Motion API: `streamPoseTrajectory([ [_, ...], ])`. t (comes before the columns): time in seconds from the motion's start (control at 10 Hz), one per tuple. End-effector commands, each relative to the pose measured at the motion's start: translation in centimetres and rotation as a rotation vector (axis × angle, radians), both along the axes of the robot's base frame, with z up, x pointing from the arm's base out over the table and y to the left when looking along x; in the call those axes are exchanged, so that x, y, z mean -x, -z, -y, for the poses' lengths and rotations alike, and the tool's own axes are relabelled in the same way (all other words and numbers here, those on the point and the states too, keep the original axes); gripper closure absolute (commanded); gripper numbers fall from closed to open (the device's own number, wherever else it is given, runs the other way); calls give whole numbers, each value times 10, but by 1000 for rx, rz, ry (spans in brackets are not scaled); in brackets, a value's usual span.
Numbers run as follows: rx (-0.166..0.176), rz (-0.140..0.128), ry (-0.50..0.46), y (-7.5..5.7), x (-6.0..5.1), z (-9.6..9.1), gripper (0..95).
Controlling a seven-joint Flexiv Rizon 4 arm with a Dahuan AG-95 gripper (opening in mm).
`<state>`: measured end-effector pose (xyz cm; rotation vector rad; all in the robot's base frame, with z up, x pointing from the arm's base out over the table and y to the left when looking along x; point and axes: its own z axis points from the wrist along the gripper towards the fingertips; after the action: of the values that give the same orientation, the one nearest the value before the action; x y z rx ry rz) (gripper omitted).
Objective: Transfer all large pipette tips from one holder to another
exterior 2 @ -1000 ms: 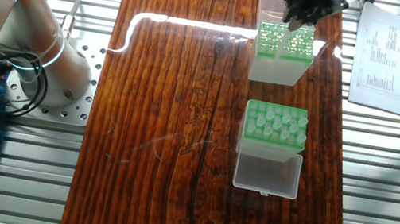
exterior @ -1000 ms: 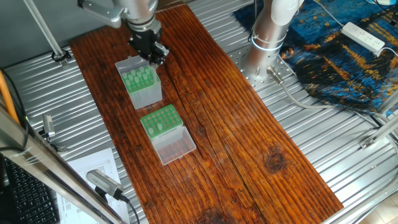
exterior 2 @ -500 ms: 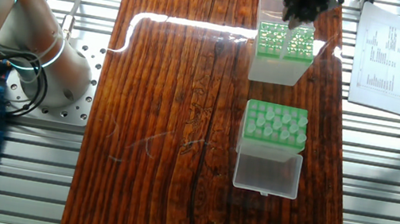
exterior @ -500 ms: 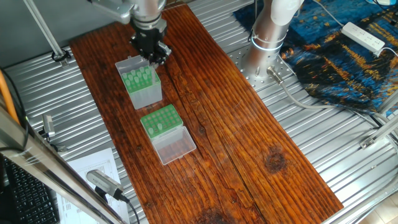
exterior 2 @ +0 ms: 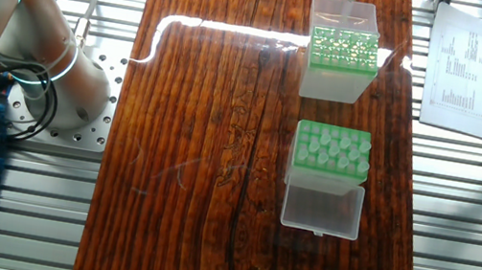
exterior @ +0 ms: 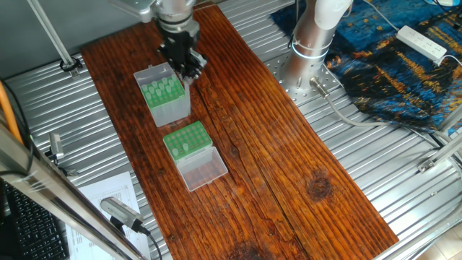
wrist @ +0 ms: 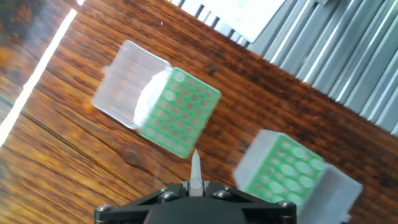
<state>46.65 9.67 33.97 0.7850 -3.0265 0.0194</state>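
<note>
The wooden table (exterior: 289, 144) runs as a long dark board across a ribbed metal bench (exterior: 375, 159), with the arm's silver base (exterior: 310, 43) bolted beside it and a blue patterned cloth (exterior: 390, 65) further off; a printed sheet of paper (exterior 2: 474, 75) lies on the bench next to the board.

On the board stands the grey-sided holder (exterior: 164, 97) with its green top plate, a clear lid open behind it; in the other fixed view its plate (exterior 2: 342, 51) shows the tops of many tips. Just beside it, apart and not touching, sits the green rack (exterior: 186, 141), its clear lid (exterior: 203, 170) laid flat open on the side away from the holder; two pale tips already stand in one part of its grid (exterior 2: 331, 149).

The gripper (exterior: 186, 68) hangs above the far edge of the holder, lifted off it; in the other fixed view only a dark scrap of it shows at the top edge. In the hand view the fingers (wrist: 168, 196) are drawn in tight on a single large pipette tip (wrist: 196, 171), gripped at its wide end with its point sticking out forward; the blurred holder (wrist: 286, 171) and the rack (wrist: 180, 112) lie below it, and the tip seems clear of both, though the blur makes that uncertain.
</note>
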Motion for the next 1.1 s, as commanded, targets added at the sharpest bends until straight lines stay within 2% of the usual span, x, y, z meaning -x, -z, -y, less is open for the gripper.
streamPoseTrajectory([
  [0.1, 17, 24, 31, 3, 4, -18, 950],
  [0.2, 46, 23, 30, 5, 4, -24, 950],
  [0.6, 50, 30, 51, 15, -4, -34, 950],
  [0.8, 51, 30, 21, 22, -7, -41, 950],
  [1.1, 44, 54, -1, 33, -7, -46, 950],
])
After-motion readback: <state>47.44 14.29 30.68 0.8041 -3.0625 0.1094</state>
